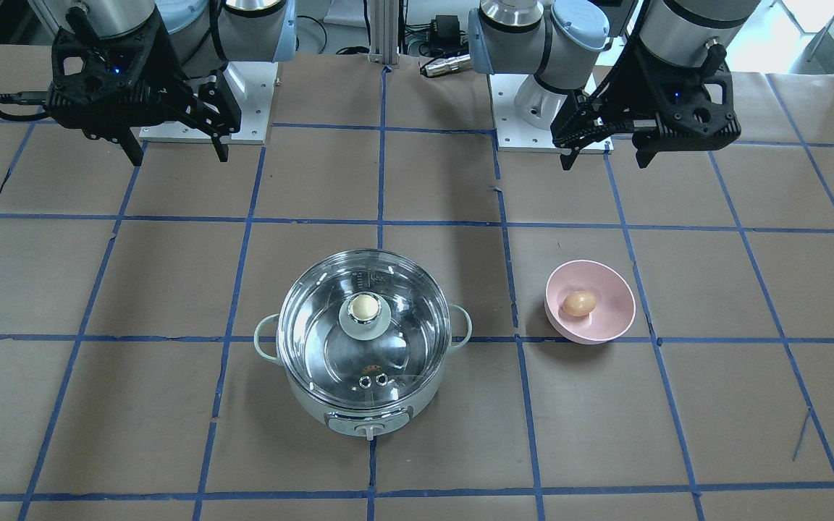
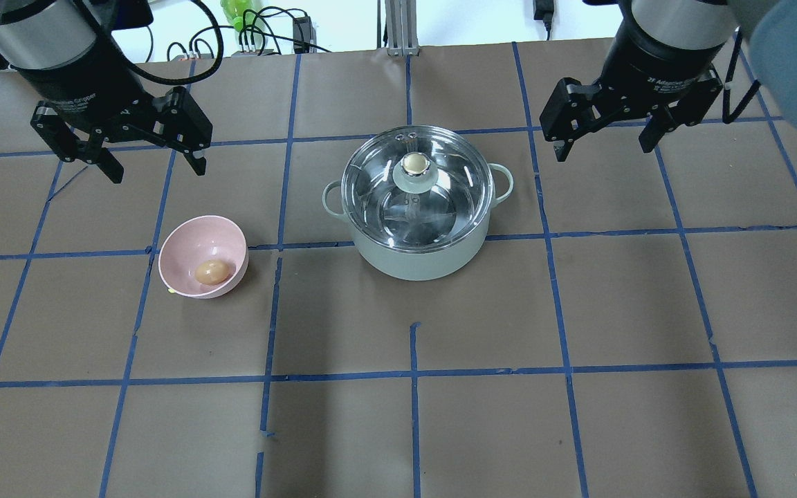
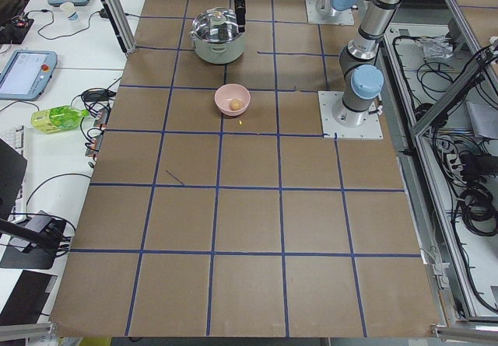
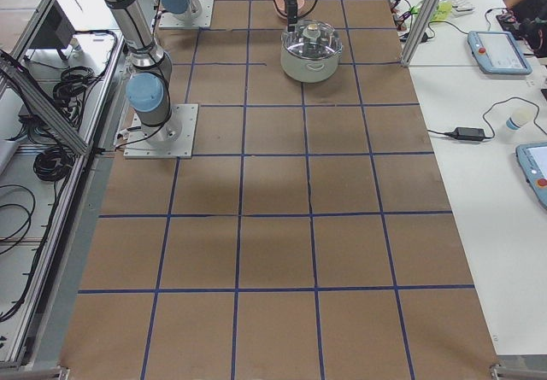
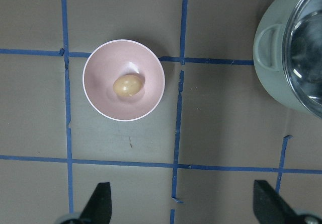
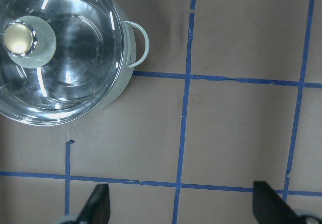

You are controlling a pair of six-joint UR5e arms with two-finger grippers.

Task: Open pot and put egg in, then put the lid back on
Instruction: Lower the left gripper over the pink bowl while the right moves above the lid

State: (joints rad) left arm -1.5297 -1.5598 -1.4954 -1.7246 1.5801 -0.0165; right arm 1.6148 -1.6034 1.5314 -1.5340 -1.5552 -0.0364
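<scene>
The mint-green pot stands mid-table with the clear glass lid closed on it, its beige knob on top. The tan egg lies in a pink bowl to the pot's left. My left gripper is open and empty, raised behind the bowl; its wrist view shows the egg and bowl below. My right gripper is open and empty, raised to the right of the pot; its wrist view shows the lid at the upper left.
The table is covered in brown paper with a blue tape grid. The arm bases stand at the robot's side of the table. Cables and tablets lie on a side bench beyond the table edge.
</scene>
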